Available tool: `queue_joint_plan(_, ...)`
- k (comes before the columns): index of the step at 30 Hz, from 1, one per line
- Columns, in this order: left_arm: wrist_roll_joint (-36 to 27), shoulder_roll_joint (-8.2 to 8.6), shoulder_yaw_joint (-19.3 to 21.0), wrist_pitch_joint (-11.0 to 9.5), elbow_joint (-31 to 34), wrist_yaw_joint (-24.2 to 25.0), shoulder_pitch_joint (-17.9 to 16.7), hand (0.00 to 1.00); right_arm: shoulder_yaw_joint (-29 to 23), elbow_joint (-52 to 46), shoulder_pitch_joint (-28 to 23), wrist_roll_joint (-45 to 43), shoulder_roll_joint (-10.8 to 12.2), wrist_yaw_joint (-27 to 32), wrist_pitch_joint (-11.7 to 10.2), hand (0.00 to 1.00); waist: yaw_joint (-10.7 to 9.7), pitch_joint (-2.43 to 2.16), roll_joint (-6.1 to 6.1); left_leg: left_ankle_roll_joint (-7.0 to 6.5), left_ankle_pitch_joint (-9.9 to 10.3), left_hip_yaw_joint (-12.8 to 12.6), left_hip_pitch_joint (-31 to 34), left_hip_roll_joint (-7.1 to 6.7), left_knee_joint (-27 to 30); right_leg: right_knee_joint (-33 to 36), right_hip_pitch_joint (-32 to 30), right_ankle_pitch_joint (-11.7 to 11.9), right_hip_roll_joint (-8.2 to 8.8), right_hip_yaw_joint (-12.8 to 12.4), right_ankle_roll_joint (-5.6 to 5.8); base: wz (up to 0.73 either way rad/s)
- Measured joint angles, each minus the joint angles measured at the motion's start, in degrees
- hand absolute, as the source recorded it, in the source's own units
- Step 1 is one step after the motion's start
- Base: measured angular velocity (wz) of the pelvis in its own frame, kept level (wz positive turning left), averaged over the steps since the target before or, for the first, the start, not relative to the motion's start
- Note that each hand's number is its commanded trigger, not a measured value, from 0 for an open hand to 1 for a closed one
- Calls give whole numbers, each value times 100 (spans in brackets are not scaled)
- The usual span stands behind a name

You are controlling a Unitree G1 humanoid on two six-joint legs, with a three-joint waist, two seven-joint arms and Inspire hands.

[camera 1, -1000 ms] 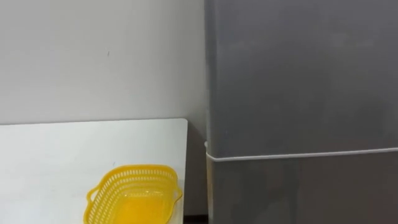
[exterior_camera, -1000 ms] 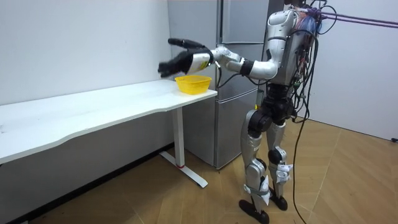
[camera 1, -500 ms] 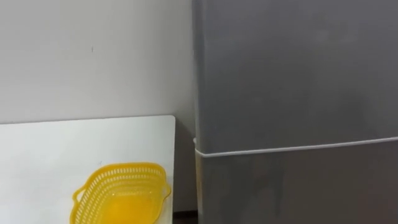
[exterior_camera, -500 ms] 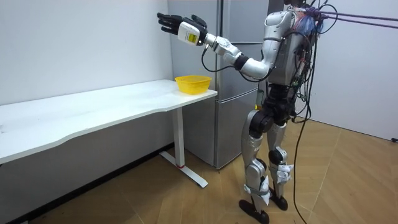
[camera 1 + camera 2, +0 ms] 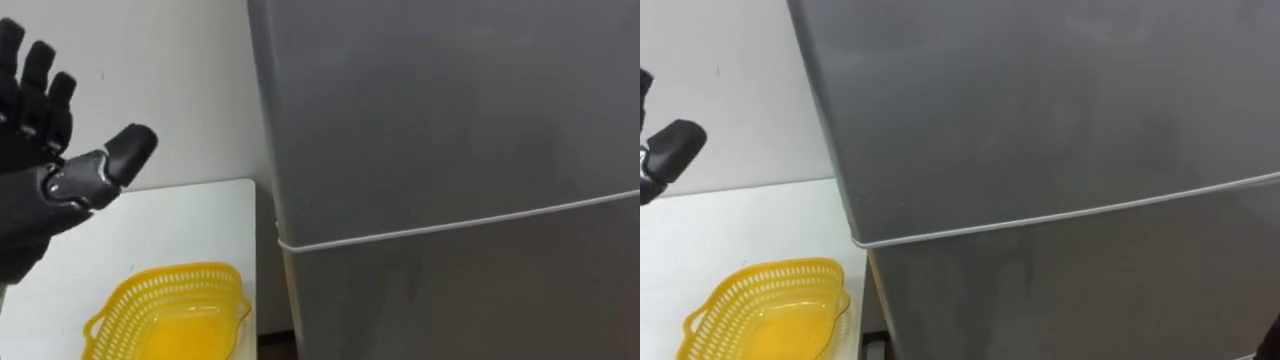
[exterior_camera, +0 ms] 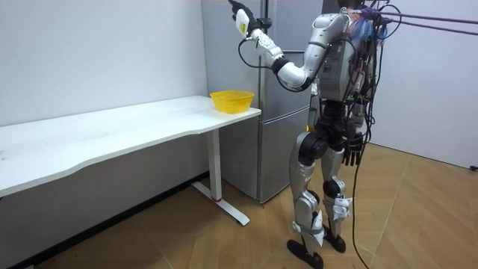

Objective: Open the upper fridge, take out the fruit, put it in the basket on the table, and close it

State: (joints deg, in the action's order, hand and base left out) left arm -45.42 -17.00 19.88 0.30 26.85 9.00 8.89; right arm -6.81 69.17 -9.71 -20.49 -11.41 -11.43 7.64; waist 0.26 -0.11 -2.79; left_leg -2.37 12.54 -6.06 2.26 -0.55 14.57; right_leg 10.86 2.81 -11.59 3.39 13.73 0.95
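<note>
A Unitree G1 humanoid stands facing a grey fridge (image 5: pixel 440 110) at the end of a white counter (image 5: pixel 170 215), its left hand (image 5: pixel 40 195) held high beside the appliance's left edge, fingers straight and spread, grasping nothing. A dark shape low at the hip in the room view appears to be the right hand (image 6: pixel 354 146); it is released, not clenched. The upper door (image 5: pixel 430 90) is shut, a pale seal line (image 5: pixel 450 222) dividing it from the lower door (image 5: pixel 470 300), so whatever is to be fetched sits out of sight behind that upper panel and its look cannot be described. The door itself is a flat, matt-grey slab with no handle or recess visible on its face. It will likely handle as a stiff, fairly heavy panel held closed by its seal, and the smooth front offers little for fingertips to catch. The sensible hold is probably along a side edge, hooking the fingers round it; which edge swings free cannot be judged from here. A yellow slotted plastic basket (image 5: pixel 165 315) waits on the counter just beside the fridge, a probable landing place for the item.
</note>
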Motion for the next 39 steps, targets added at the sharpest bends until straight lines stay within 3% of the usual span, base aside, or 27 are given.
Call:
queue_joint_plan(6,-1,0,-115,229,10,629,0,0,64,14,0,-38,-5,0,126,0,-1,-15,-50,1,0,-1,-48,17,12,14,18,5,-12,-28,-8,-2)
queue_joint_plan(14,3,-1,-353,497,10,1222,-2,0,106,0,39,-58,-103,-64,247,0,-4,42,-139,-5,3,3,-42,19,3,94,7,5,-9,-69,-11,0)
queue_joint_plan(19,130,-31,-724,565,27,1504,-2,0,167,9,78,-178,-188,-45,246,0,-13,18,-185,-6,-2,-3,-53,15,22,78,14,1,-4,-82,-11,0)
queue_joint_plan(24,237,-32,-1116,583,30,1557,-2,0,335,7,168,-180,-203,19,243,0,-25,18,-175,-8,-5,-5,-61,9,30,72,12,-5,33,-83,-6,0)
queue_joint_plan(34,267,-43,-1243,583,29,1675,-2,0,558,7,295,-184,-202,3,239,0,-37,42,-5,-12,-8,-3,-69,-10,29,71,18,-16,48,-88,6,0)
queue_joint_plan(39,269,-65,-1322,583,29,1670,-2,0,562,6,335,-179,-201,6,235,0,-17,28,-6,-13,-7,-9,-69,-13,29,70,14,-16,49,-98,7,0)
